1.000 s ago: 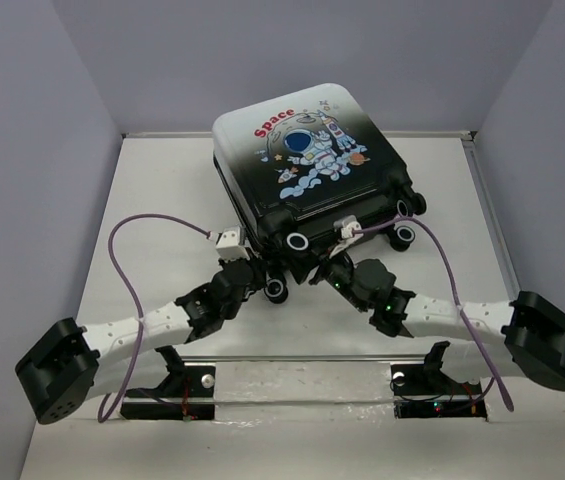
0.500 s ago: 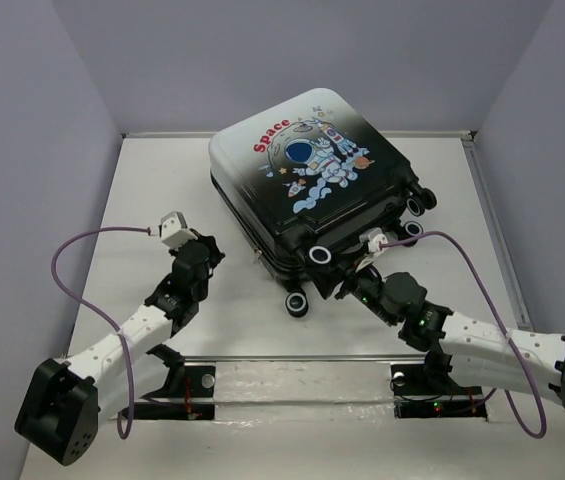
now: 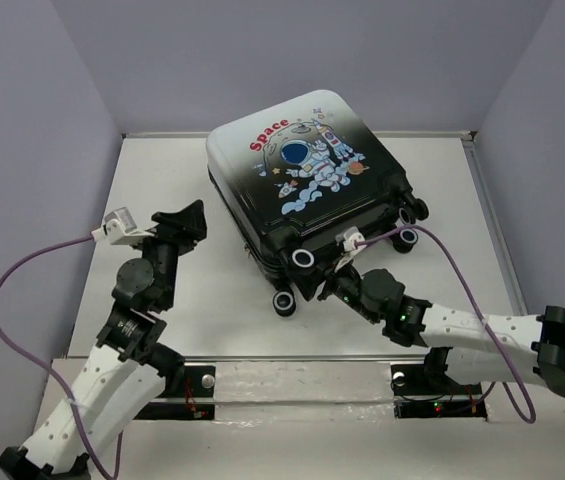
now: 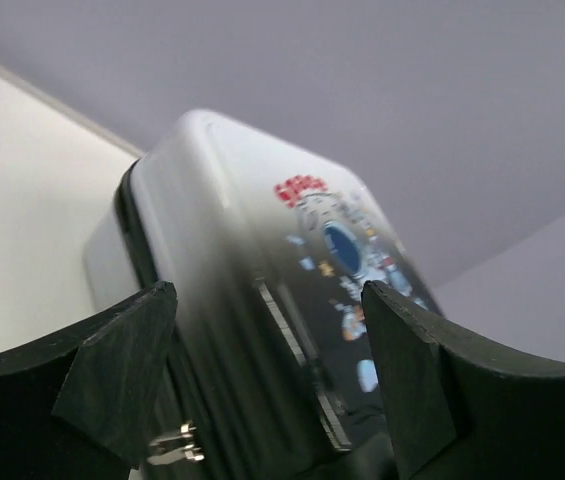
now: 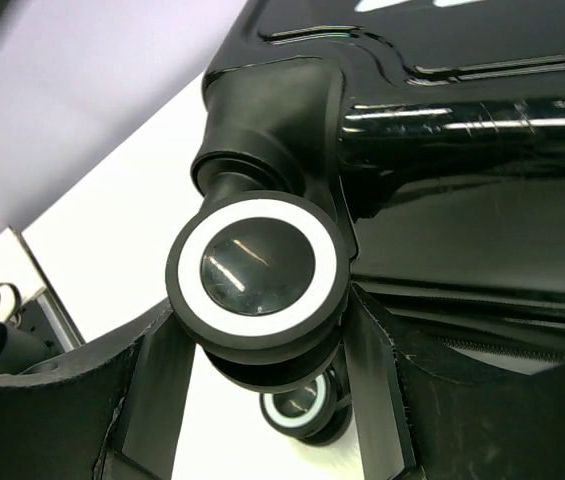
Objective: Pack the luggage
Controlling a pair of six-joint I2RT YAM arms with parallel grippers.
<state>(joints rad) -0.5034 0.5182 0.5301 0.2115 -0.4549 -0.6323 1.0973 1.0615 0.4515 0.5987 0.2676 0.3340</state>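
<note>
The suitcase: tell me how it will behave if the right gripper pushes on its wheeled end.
The suitcase probably skids and pivots rather than rolls: it lies flat, its wheels off the table. The glossy shell looks stiff but slippery. The right gripper is at one wheel, so the swivel may give.

1. The luggage (image 3: 307, 185) is white at the far end and fades to shiny black at the near end.
2. On top of it is a cartoon astronaut in white and blue, with a big blue helmet window, small orange and blue bits around it, and the red word "Space".
3. Its wheels (image 3: 303, 258) are black with a white ring around each one; the right wrist view shows one wheel (image 5: 257, 270) up close, glossy black inside its white ring.
4. The table (image 3: 162, 180) is plain white.
5. The walls (image 3: 262, 50) are pale purple-grey.
6. Both arms are white with black joints and black fingers (image 4: 112, 375).
7. Each arm has a purple cable (image 3: 22, 300).
</note>
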